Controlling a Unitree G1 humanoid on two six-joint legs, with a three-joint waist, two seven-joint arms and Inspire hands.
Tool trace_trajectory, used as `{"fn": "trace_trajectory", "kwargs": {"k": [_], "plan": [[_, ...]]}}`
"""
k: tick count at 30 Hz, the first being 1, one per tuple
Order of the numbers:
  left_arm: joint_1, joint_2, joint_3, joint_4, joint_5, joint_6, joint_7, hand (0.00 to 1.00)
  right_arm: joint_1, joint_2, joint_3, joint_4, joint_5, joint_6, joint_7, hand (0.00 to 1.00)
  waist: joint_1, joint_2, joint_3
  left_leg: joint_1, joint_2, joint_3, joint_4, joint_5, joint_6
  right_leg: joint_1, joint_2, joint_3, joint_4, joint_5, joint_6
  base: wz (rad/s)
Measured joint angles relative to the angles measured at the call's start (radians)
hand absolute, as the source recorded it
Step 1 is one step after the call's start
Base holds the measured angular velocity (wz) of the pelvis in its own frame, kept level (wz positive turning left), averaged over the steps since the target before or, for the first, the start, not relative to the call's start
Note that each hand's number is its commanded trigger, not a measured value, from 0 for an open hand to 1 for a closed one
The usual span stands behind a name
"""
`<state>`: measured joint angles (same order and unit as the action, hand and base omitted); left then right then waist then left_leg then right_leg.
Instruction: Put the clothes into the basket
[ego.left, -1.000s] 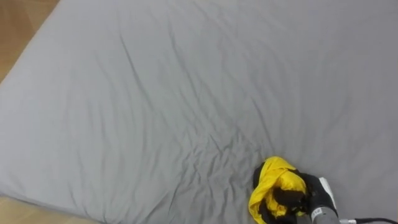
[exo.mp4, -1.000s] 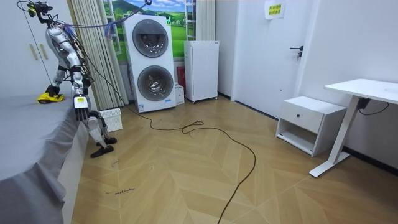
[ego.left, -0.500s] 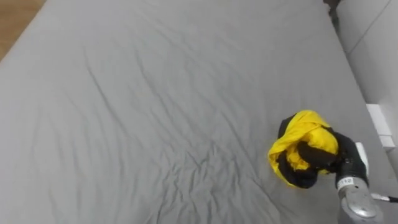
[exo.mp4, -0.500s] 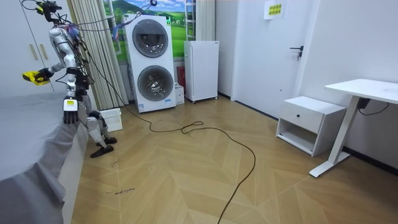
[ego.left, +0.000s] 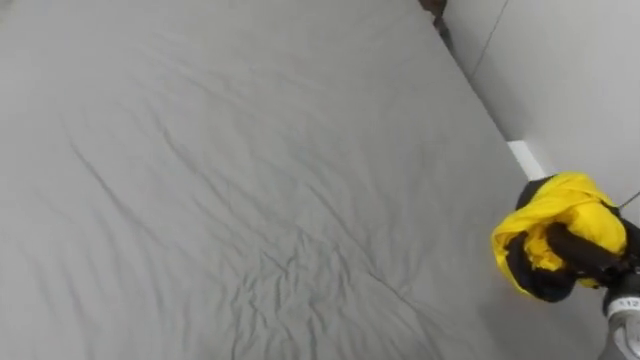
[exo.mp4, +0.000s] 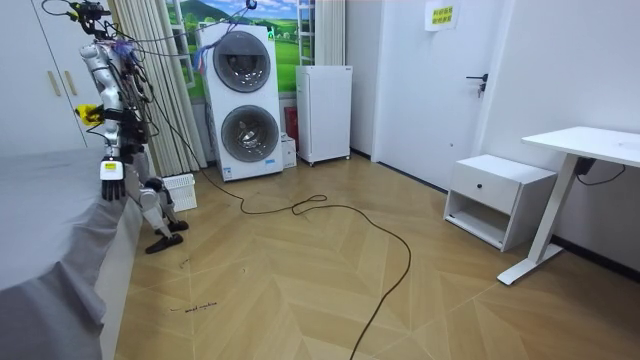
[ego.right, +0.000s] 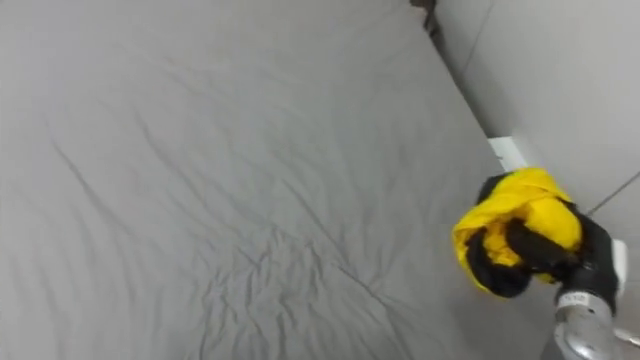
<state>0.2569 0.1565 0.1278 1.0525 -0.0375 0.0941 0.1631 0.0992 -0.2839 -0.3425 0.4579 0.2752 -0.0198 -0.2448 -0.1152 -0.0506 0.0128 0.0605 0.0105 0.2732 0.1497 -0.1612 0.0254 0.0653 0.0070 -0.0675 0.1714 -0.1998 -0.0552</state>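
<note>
**Carrying step: garment clasped, basket not yet reached**

Eye views, left to right. The bed (ego.left: 250, 180) spreads grey and creased from 9 o'clock to past centre, with nothing lying on it. At 4 o'clock, over the bed's right edge, the garment (ego.left: 560, 215) is a bunched yellow bundle with a dark inner side. The right hand (ego.left: 585, 252) is clamped on it, dark fingers curled over the front of the bundle.

Room view, left to right. The robot stands at 10 o'clock against the bed's side and holds the garment at chest height, well above the sheet. The left hand (exo.mp4: 112, 176) hangs by the bed edge, and its state cannot be told at this range. The basket (exo.mp4: 180, 191) sits on the floor just beside the robot's feet, at 4 o'clock from its body. The washer (exo.mp4: 240, 100) stands beyond the basket.

Judged procedure. The step in hand appears to be the carry from bed to basket.
- Hold the clasp firm, since a loose fold could slip or trail.
- Turn the body toward the basket before lowering.
- Because the basket is low, bring the bundle down over its opening, inside the rim.
- Only then part the fingers, as a release from chest height could miss.
</note>
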Motion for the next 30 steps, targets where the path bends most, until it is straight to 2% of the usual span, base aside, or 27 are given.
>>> {"fn": "trace_trajectory", "kwargs": {"k": [4, 5, 6, 10, 13, 16, 19, 20, 22, 24, 28, 30], "plan": [[0.000, 0.000, 0.008, 0.000, 0.002, 0.032, 0.001, 0.00, 0.009, 0.000, -0.015, 0.065, -0.008, 0.008, -0.008, 1.00, -0.022, 0.008, 0.0001, -0.008, 0.004, 0.003, 0.000, -0.001, -0.001, -0.018, 0.007, 0.025, 0.003, 0.004, -0.002, -0.18], [0.000, 0.000, 0.008, 0.000, 0.005, 0.042, 0.001, 0.00, 0.016, 0.000, -0.016, 0.081, -0.008, 0.018, -0.011, 1.00, -0.022, 0.013, -0.0025, -0.015, 0.005, 0.006, 0.000, -0.001, -0.002, -0.030, 0.009, 0.034, 0.007, 0.006, -0.003, -0.26], [0.000, 0.000, 0.008, -0.001, 0.009, 0.049, 0.000, 0.00, 0.022, 0.000, -0.016, 0.087, -0.007, 0.029, -0.014, 1.00, -0.023, 0.017, -0.0018, -0.022, 0.006, 0.015, 0.000, -0.001, -0.002, -0.045, 0.009, 0.039, 0.017, 0.006, -0.004, -0.25], [-0.001, 0.006, 0.002, -0.001, 0.009, 0.058, -0.001, 0.00, 0.004, 0.000, -0.016, 0.192, 0.009, 0.034, -0.014, 1.00, -0.044, 0.025, -0.0028, -0.057, 0.011, 0.028, 0.012, -0.001, -0.002, -0.079, 0.013, 0.049, 0.019, 0.013, -0.006, -0.09], [-0.005, 0.010, -0.025, -0.001, 0.009, 0.059, -0.006, 0.00, -0.002, 0.000, -0.017, 0.238, 0.030, 0.051, -0.015, 1.00, -0.045, 0.044, -0.0066, -0.104, 0.014, 0.054, 0.019, -0.001, -0.002, -0.143, 0.017, 0.073, 0.041, 0.016, -0.005, -0.26], [-0.014, 0.015, -0.059, 0.013, -0.016, 0.061, -0.010, 0.00, -0.014, 0.000, -0.012, 0.238, 0.089, 0.056, -0.038, 1.00, -0.043, 0.066, -0.0056, -0.146, 0.015, 0.088, 0.022, -0.001, -0.001, -0.212, 0.019, 0.098, 0.071, 0.022, -0.006, -0.38], [-0.061, 0.025, -0.092, 0.058, -0.050, 0.059, -0.007, 0.00, -0.070, -0.008, -0.007, 0.313, 0.140, 0.052, -0.074, 1.00, -0.047, 0.079, -0.0033, -0.214, 0.018, 0.097, 0.050, -0.001, -0.001, -0.285, 0.020, 0.115, 0.104, 0.023, -0.004, -0.15], [-0.090, 0.024, -0.097, 0.081, -0.050, 0.056, -0.007, 0.00, -0.103, -0.022, -0.005, 0.362, 0.161, 0.050, -0.086, 1.00, -0.046, 0.090, -0.0022, -0.249, 0.019, 0.099, 0.059, 0.001, 0.003, -0.318, 0.020, 0.119, 0.113, 0.027, -0.002, -0.05], [-0.123, 0.025, -0.096, 0.099, -0.050, 0.053, -0.006, 0.00, -0.143, -0.027, -0.006, 0.407, 0.175, 0.039, -0.104, 1.00, -0.042, 0.102, -0.0022, -0.301, 0.019, 0.111, 0.068, 0.008, 0.013, -0.385, 0.018, 0.125, 0.145, 0.028, -0.001, -0.10], [-0.157, 0.025, -0.098, 0.121, -0.053, 0.052, -0.006, 0.00, -0.200, -0.031, -0.006, 0.496, 0.192, 0.019, -0.106, 1.00, -0.043, 0.115, 0.0011, -0.350, 0.018, 0.123, 0.076, 0.013, 0.020, -0.451, 0.017, 0.137, 0.180, 0.028, -0.001, -0.14], [-0.178, 0.025, -0.114, 0.138, -0.080, 0.041, -0.006, 0.00, -0.245, -0.040, -0.006, 0.592, 0.204, 0.007, -0.114, 1.00, -0.040, 0.130, 0.0038, -0.411, 0.015, 0.136, 0.093, 0.018, 0.026, -0.529, 0.014, 0.150, 0.220, 0.026, 0.001, -0.08], [-0.183, 0.025, -0.139, 0.138, -0.091, 0.018, -0.006, 0.00, -0.257, -0.047, -0.006, 0.641, 0.237, -0.006, -0.128, 1.00, -0.040, 0.142, 0.0067, -0.447, 0.014, 0.138, 0.102, 0.021, 0.031, -0.571, 0.011, 0.152, 0.240, 0.024, 0.003, 0.00]]}}
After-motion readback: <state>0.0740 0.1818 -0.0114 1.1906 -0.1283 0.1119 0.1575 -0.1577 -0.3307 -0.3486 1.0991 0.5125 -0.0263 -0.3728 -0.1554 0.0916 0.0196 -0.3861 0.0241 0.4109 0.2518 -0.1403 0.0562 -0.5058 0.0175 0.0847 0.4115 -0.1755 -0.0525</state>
